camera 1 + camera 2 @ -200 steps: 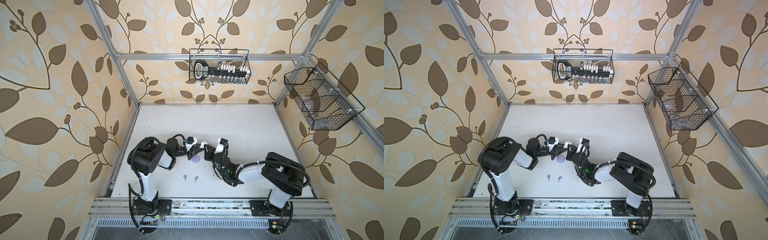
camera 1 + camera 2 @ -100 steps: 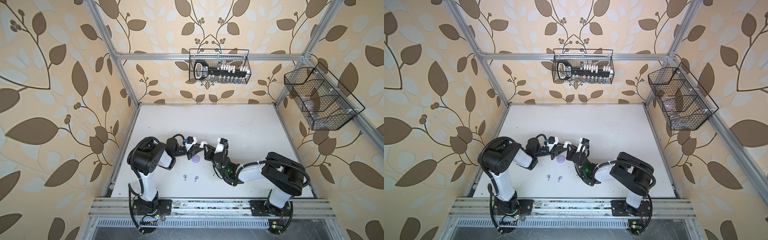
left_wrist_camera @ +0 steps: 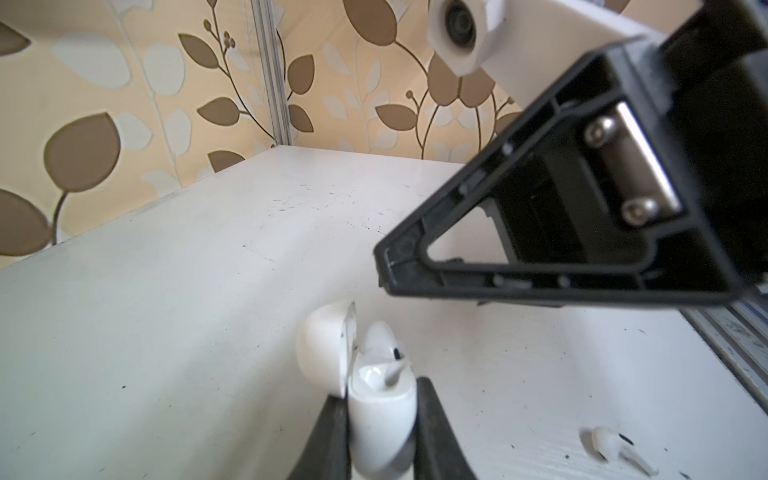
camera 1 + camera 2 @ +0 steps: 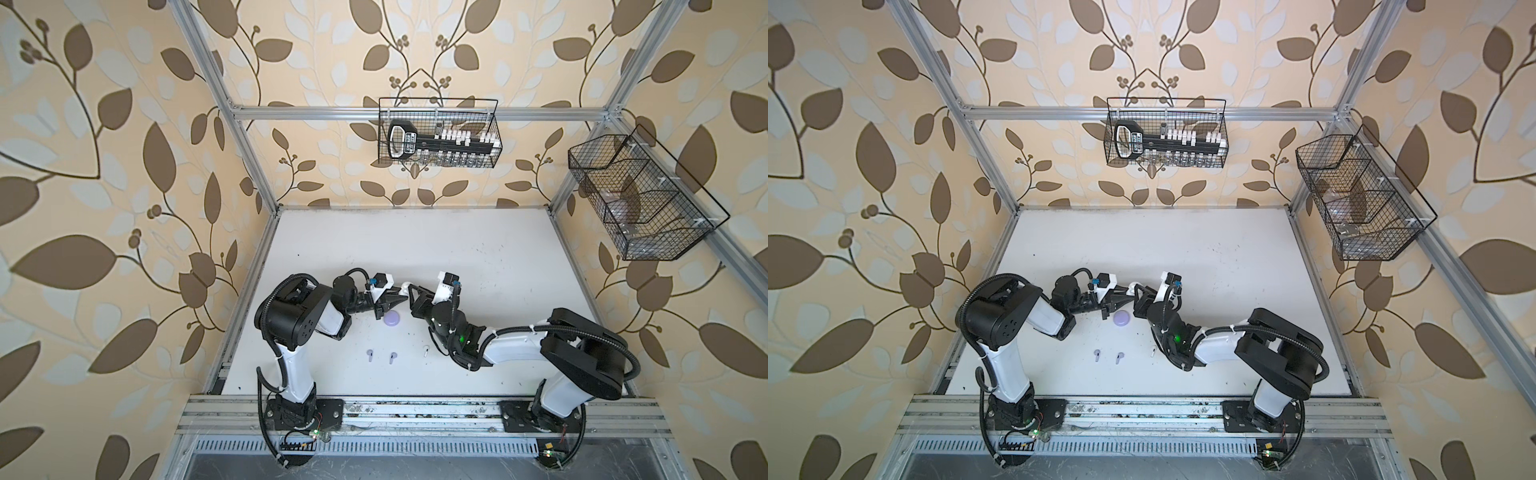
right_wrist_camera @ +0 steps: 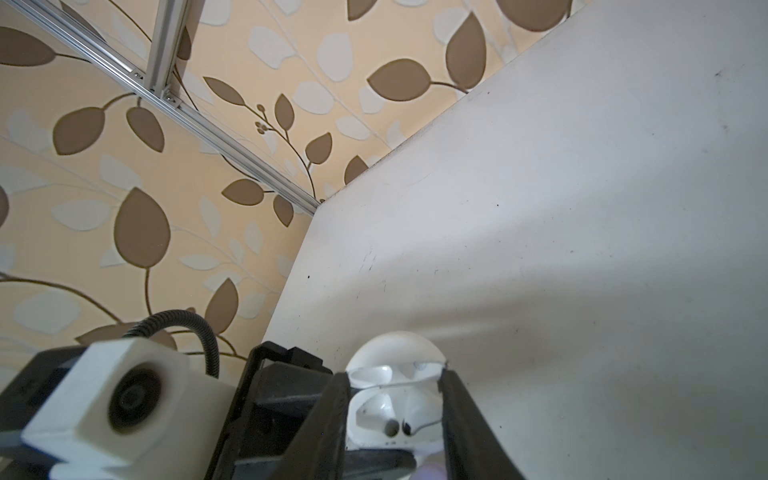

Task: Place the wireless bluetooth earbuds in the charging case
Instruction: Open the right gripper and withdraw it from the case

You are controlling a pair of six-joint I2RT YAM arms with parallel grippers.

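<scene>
Grippers meet a little to 7 o'clock of the middle of the table (image 4: 478, 249) in both top views. The left gripper (image 4: 395, 296) reaches in from the 9 o'clock side and is clamped on the white case (image 4: 402, 288). The right gripper (image 4: 412, 291) reaches in from about 5 o'clock, and its tips stand just beside that case. The lavender case (image 4: 392, 319) lies on the table at 6 o'clock from the white case, near it but apart. From the lavender case, one lavender earbud (image 4: 369, 353) lies at 7 o'clock and another lavender earbud (image 4: 392, 356) at 6 o'clock. The white earbud (image 4: 426, 351) lies between 4 and 5 o'clock, close to the right arm.

In the left wrist view, the dark fingers (image 3: 436, 432) of the left gripper press the base of the white case (image 3: 382, 415) from both sides. Its lid (image 3: 326, 353) stands open. A second earbud (image 3: 392, 374) lies in the base with its stem slanting; we cannot tell if it is fully seated. One finger of the right gripper hangs over the case and does not touch it. The white earbud (image 3: 615, 451) lies on the table, well apart from the case.

In the right wrist view, the right gripper (image 5: 395, 376) has its jaws apart, and the open white case (image 5: 390, 407) shows between them.
</scene>
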